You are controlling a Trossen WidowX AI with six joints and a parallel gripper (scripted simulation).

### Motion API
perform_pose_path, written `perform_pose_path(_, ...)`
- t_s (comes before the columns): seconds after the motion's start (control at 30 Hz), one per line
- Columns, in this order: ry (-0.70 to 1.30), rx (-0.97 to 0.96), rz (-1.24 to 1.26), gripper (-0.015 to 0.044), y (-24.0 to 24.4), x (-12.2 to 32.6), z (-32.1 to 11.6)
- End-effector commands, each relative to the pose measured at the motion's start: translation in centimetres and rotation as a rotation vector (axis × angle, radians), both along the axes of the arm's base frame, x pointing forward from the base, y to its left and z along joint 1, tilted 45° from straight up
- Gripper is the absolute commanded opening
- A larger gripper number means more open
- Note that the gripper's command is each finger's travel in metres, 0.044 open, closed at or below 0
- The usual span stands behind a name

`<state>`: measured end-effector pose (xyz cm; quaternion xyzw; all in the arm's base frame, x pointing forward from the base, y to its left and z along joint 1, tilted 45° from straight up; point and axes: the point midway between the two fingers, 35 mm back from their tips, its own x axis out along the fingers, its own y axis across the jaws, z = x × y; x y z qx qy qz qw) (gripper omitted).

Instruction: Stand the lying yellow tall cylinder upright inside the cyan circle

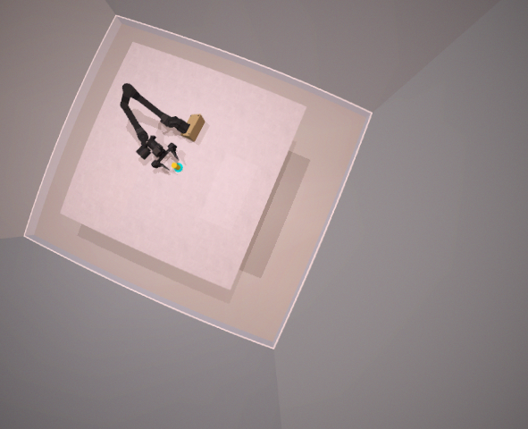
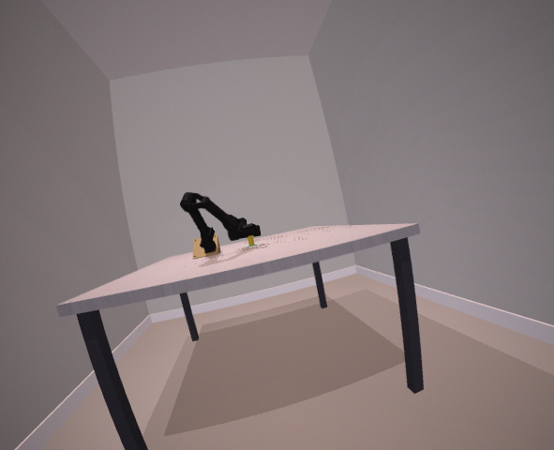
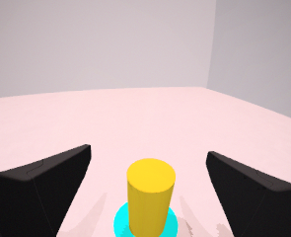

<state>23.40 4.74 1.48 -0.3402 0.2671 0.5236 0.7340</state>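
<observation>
The cylinder (image 1: 174, 164) (image 2: 250, 240) (image 3: 150, 197) stands upright on the circle (image 2: 252, 246) (image 3: 173, 224) atop the desk (image 1: 227, 194) (image 2: 247, 265) (image 3: 150, 123), between the parted fingers of the end effector (image 1: 173, 162) (image 2: 257, 230) (image 3: 149, 154), touching neither. In the exterior view, the arm's base block (image 1: 199, 121) (image 2: 197, 248) sits on the desk to the left of cylinder and circle. From the top view, the block lies above and to the right of both, well apart.

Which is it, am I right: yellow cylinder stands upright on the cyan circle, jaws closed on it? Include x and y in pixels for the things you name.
Not quite: the jaws are open, with a gap on both sides of the yellow cylinder (image 1: 174, 164) (image 2: 250, 240) (image 3: 150, 202), as the wrist view shows. The cylinder does stand upright on the cyan circle (image 1: 180, 169) (image 2: 252, 246) (image 3: 172, 224).
</observation>
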Motion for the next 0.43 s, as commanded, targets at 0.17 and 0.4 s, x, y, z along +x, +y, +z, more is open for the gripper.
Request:
perform_pose_path(0.17, -0.019, 0.012, 0.003, 0.04, 3.8, 0.1, 4.4)
perform_pose_path(0.4, 0.024, -0.003, -0.002, 0.04, 4.7, 0.0, 5.0)
